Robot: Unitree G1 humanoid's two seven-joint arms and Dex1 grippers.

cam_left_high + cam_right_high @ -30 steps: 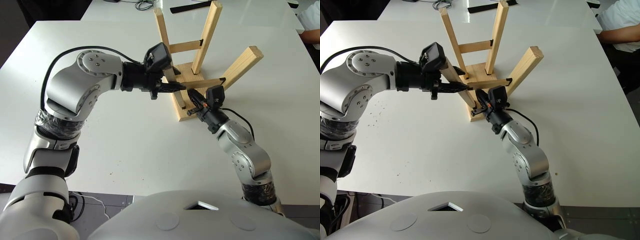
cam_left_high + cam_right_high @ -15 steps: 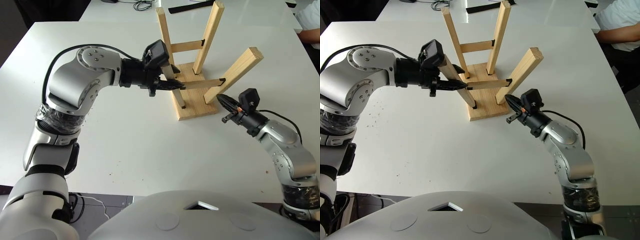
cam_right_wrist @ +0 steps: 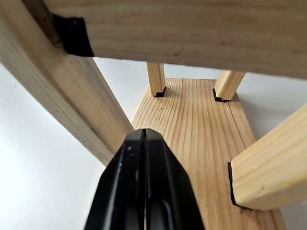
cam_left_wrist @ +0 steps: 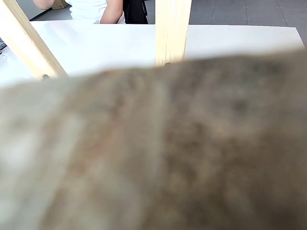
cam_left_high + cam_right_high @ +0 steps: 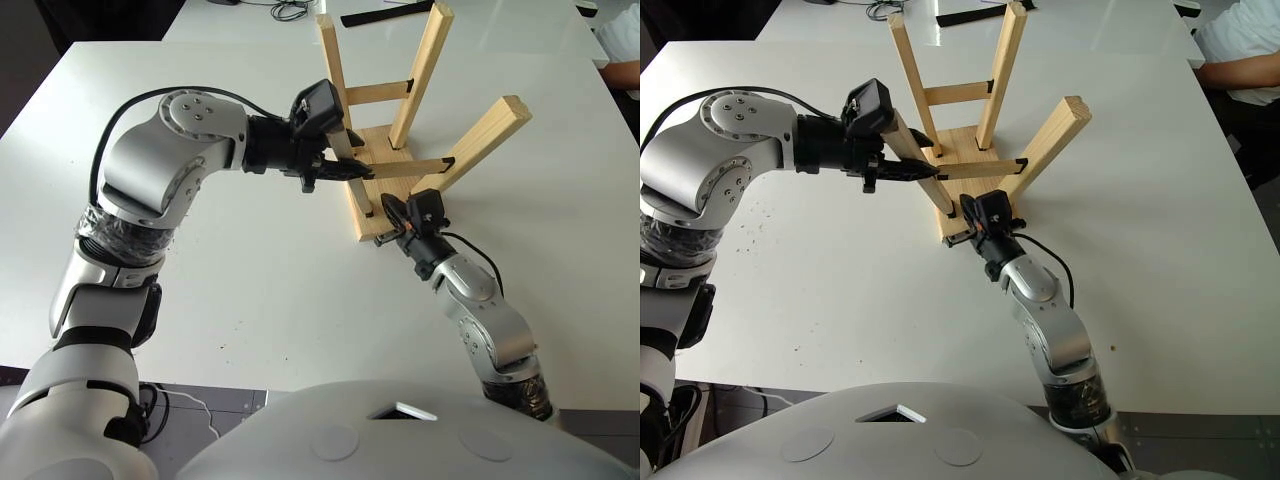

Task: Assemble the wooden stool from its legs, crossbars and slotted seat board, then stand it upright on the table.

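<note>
Near the table's (image 5: pixel 250 280) far edge, upturned stool (image 5: pixel 400 167) is standing; right gripper (image 3: pixel 145 136), clenched empty, is hovering over seat (image 3: pixel 192 124); left gripper (image 5: pixel 340 172) at leg (image 5: pixel 358 192), grip unclear

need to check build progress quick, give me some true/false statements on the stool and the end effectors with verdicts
1. The seat board lies flat on the table with the legs pointing up. True.
2. Only three legs stand in the seat board. False: four do.
3. The right end effector is shut and holds nothing. True.
4. The right end effector is at the seat board's far edge. False: it is at the near edge, on the robot's side.
</note>
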